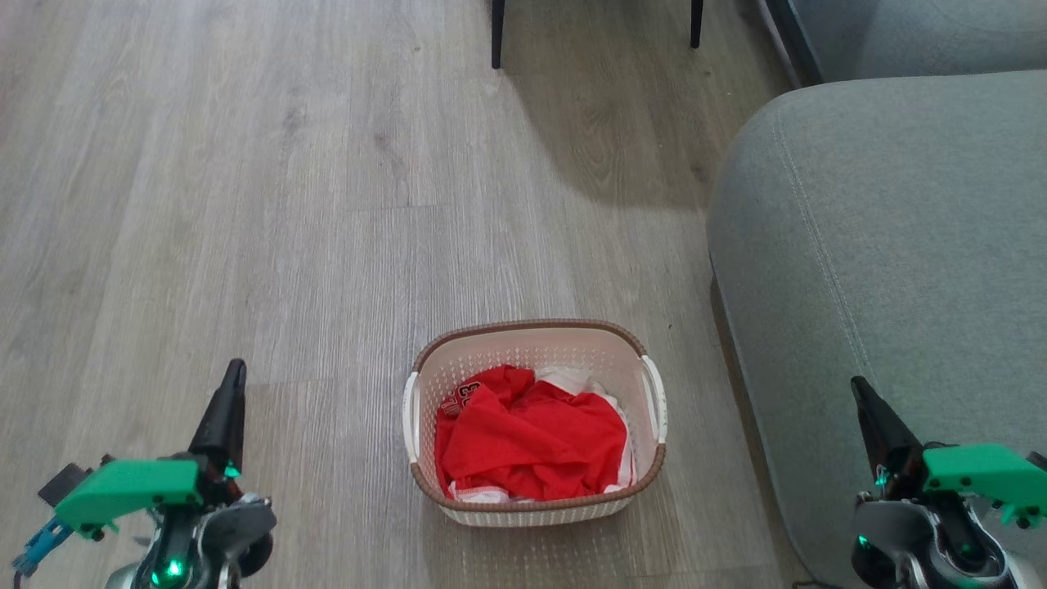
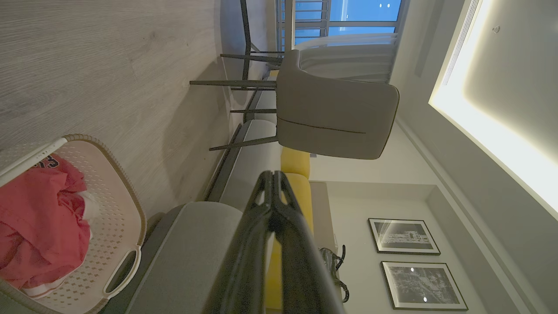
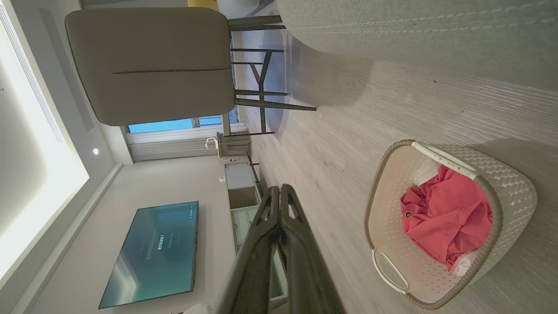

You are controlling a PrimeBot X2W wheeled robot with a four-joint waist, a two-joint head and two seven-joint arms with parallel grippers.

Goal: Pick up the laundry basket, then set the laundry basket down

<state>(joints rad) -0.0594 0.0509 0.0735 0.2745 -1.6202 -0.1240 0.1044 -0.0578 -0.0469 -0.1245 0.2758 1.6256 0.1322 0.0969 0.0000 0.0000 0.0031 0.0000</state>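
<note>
The red garment point(image 1: 532, 442) lying in the laundry basket point(image 1: 536, 325) carries a print point(image 1: 458, 398) of dark characters with a white outline, toward the basket's left side. It looks like numerals, perhaps a 3, but the folds hide the rest. On the television point(image 3: 152, 253), far from the basket, the pale text lines are too small to read.

left hand point(image 2: 273, 176) closed, empty
laundry basket point(image 2: 111, 205) of red clothes point(image 2: 39, 218) on wood floor point(image 2: 109, 65), near grey sofa point(image 2: 187, 257)
</note>
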